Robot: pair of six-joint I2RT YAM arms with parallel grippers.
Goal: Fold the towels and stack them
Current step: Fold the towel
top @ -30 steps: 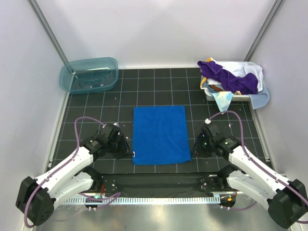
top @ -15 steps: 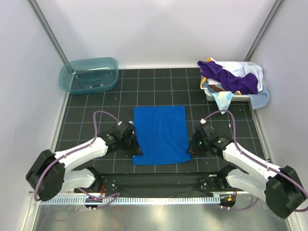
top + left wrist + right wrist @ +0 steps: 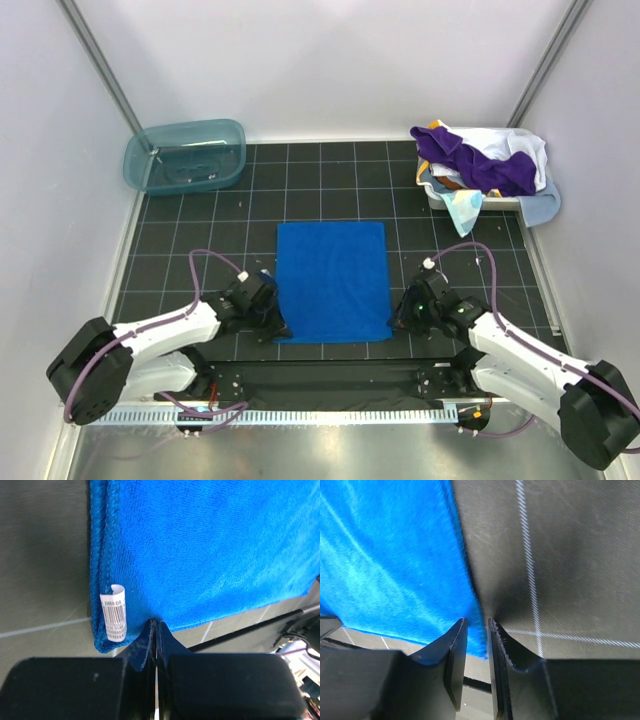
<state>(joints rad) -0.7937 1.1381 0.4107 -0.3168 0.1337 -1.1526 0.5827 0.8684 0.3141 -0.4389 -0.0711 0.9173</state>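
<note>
Blue towel (image 3: 332, 281) lies flat on the mat (image 3: 200, 230), mid-table, between the arms. Left gripper (image 3: 277, 325) pinches its near-left corner, fingers (image 3: 150, 645) fully together by the label (image 3: 114, 612). Right gripper (image 3: 396, 316) has the near-right edge between narrowly parted fingers (image 3: 456, 650). More towels (image 3: 480, 165) heap in the basket (image 3: 478, 203) far right.

A white barcode tag (image 3: 113, 612) on the blue towel (image 3: 210, 550) carries digits too blurred to read.

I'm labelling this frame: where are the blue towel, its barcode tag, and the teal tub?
blue towel (image 3: 332, 280), top view, middle of the cloth.
barcode tag (image 3: 114, 612), left wrist view, printed face.
teal tub (image 3: 233, 128), top view, far rim.
</note>
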